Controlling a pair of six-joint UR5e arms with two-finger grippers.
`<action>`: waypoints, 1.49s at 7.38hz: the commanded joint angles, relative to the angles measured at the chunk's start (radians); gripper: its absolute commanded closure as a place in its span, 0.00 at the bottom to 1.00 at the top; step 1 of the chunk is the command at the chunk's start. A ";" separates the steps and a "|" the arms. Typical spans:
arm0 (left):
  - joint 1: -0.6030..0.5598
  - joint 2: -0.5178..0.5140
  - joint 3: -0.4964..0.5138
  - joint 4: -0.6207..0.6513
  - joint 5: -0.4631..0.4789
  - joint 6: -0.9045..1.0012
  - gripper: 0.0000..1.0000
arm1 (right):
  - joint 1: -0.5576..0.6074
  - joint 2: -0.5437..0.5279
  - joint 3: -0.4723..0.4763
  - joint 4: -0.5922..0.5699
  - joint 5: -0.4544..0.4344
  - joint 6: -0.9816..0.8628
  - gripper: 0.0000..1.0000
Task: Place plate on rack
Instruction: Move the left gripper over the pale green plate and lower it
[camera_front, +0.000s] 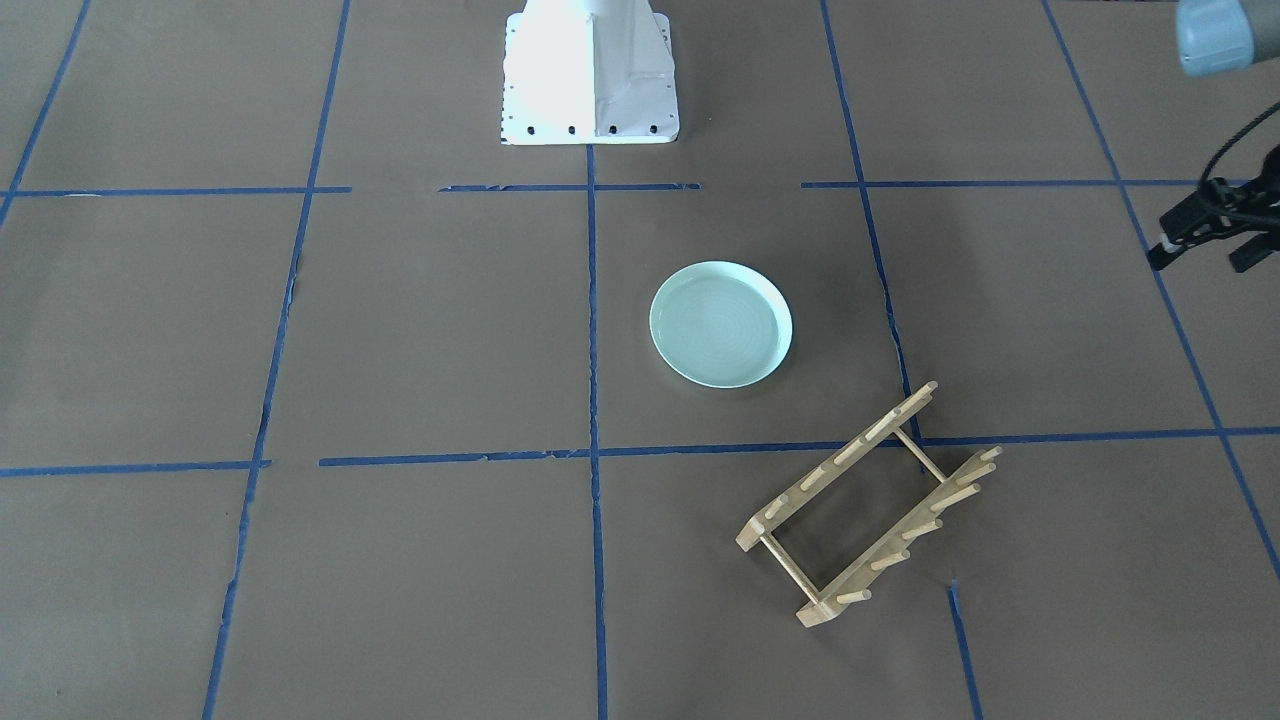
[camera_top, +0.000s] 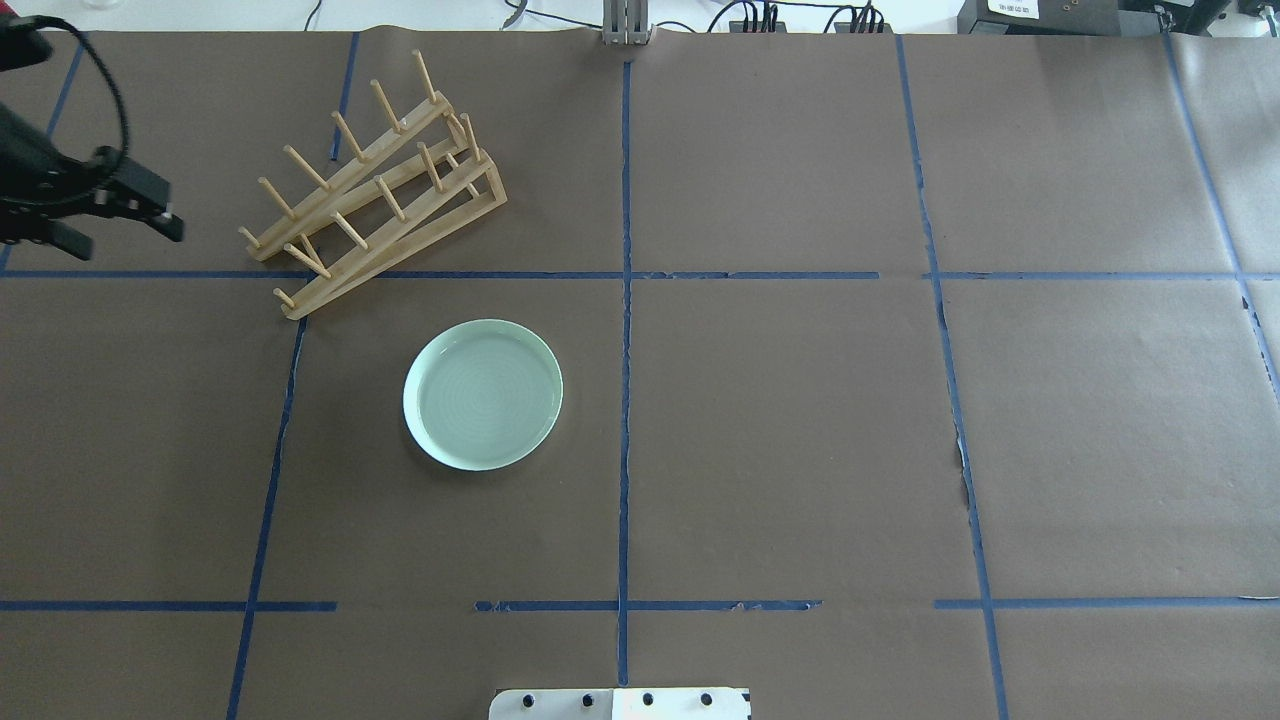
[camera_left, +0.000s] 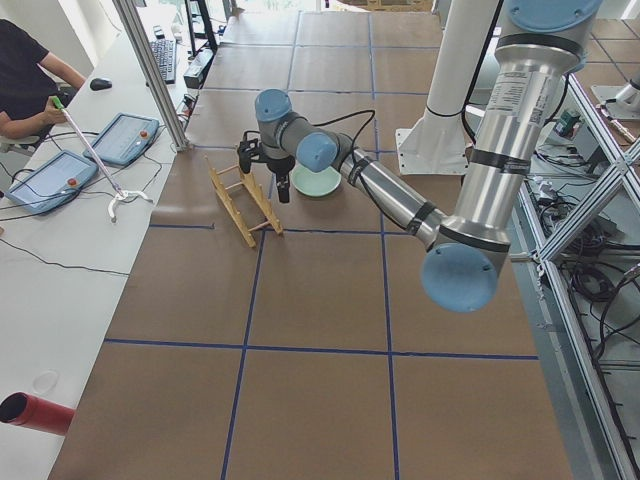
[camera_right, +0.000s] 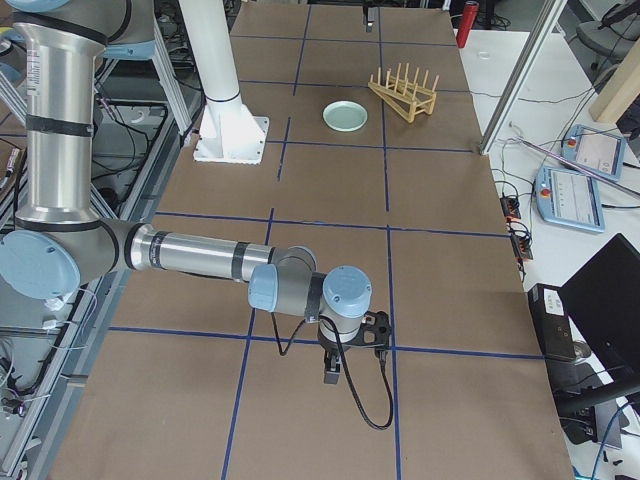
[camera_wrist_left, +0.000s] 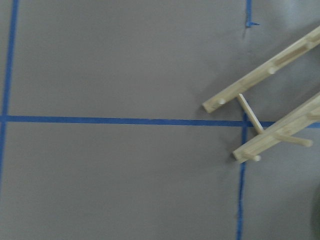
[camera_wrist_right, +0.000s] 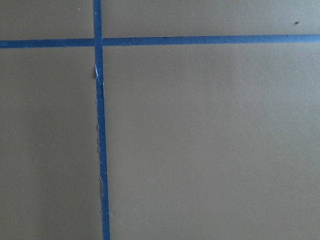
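The pale mint-green plate (camera_front: 720, 323) lies flat on the brown table near the middle; it also shows in the overhead view (camera_top: 483, 393). The light wooden rack (camera_front: 870, 505) stands at an angle beyond it, away from the robot (camera_top: 375, 190), with nothing on its pegs. My left gripper (camera_top: 125, 238) hovers open and empty to the left of the rack, apart from it (camera_front: 1200, 262). The left wrist view shows one end of the rack (camera_wrist_left: 270, 115). My right gripper (camera_right: 355, 350) is far off near the table's right end; it is open.
The robot's white pedestal (camera_front: 590, 75) stands at the near table edge. Blue tape lines (camera_top: 625, 350) divide the brown table cover. A side table with tablets (camera_left: 120, 140) and an operator lies beyond the rack. A red cylinder (camera_left: 35, 412) lies on that side table.
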 joint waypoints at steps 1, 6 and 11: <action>0.231 -0.182 0.057 -0.001 0.107 -0.287 0.00 | 0.001 0.000 0.000 0.000 0.000 -0.001 0.00; 0.488 -0.426 0.447 -0.099 0.302 -0.471 0.00 | 0.001 0.000 0.000 0.000 0.000 -0.001 0.00; 0.490 -0.487 0.525 -0.096 0.366 -0.465 0.19 | 0.000 0.000 0.000 0.000 0.000 -0.001 0.00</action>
